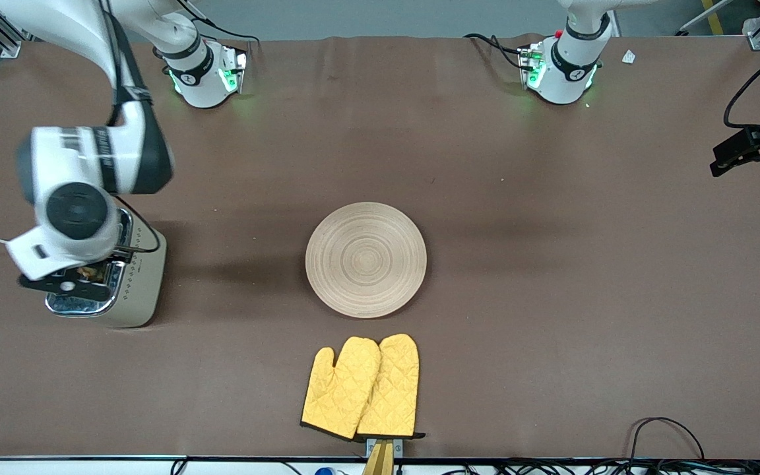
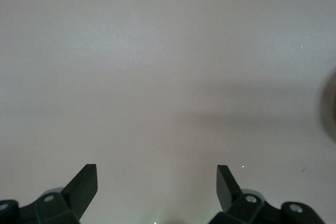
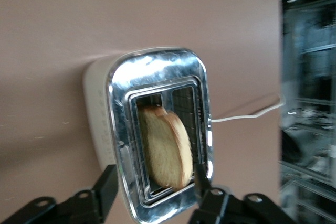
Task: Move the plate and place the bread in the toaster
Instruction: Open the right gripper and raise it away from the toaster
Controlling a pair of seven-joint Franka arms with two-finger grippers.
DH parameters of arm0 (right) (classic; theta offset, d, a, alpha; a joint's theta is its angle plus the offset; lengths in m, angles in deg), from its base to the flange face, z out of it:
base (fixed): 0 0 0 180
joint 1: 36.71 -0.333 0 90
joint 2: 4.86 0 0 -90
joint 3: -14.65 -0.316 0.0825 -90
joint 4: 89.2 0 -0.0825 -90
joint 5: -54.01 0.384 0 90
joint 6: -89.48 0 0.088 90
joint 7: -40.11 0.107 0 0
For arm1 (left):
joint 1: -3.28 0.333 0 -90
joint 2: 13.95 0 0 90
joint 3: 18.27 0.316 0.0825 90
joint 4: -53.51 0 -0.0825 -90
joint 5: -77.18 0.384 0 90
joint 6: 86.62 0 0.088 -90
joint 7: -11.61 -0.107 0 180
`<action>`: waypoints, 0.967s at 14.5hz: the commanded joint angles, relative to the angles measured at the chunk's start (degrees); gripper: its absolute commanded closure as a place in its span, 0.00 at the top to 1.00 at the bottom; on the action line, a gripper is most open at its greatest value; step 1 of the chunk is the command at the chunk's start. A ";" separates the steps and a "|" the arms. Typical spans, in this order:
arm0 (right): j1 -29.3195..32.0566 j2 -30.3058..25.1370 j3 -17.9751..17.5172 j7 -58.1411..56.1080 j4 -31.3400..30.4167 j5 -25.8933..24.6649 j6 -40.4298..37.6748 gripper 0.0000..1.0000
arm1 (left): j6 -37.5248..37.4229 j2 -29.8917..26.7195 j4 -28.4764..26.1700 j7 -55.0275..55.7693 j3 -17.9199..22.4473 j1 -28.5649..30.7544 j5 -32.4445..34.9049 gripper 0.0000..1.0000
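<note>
- Cream toaster [image 1: 130, 284], chrome top, at the right arm's end of the table; bread [image 3: 165, 148] stands in a slot.
- Right gripper [image 3: 152, 184] over the toaster, fingers spread, released from the bread.
- Wooden plate [image 1: 366, 259] at table centre.
- Yellow oven mitts [image 1: 361, 387], nearer the front camera than the plate.
- Left gripper [image 2: 157, 182] waits over bare table, fingers apart, holding nothing.

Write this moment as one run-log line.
bread: in toaster slot | right claw: open above | left claw: open, waiting | plate: empty
</note>
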 commanded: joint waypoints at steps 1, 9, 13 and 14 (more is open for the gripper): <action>5.09 -2.08 -0.80 -5.97 4.77 9.13 -1.59 1.00 | -0.06 0.70 1.34 -0.80 0.13 -0.26 -0.36 1.00; 10.46 -12.27 -0.89 -17.58 5.49 24.00 -9.05 1.00 | 2.32 2.02 1.34 -0.72 0.04 -0.35 -0.28 1.00; 10.20 -17.10 -1.07 -21.87 3.04 22.60 -12.67 1.00 | 2.41 2.02 1.43 -0.80 -0.05 -0.53 -0.19 1.00; 10.20 -17.38 -1.07 -21.98 3.03 22.42 -13.28 1.00 | 2.32 2.02 2.04 -0.72 -0.14 -0.61 -0.19 1.00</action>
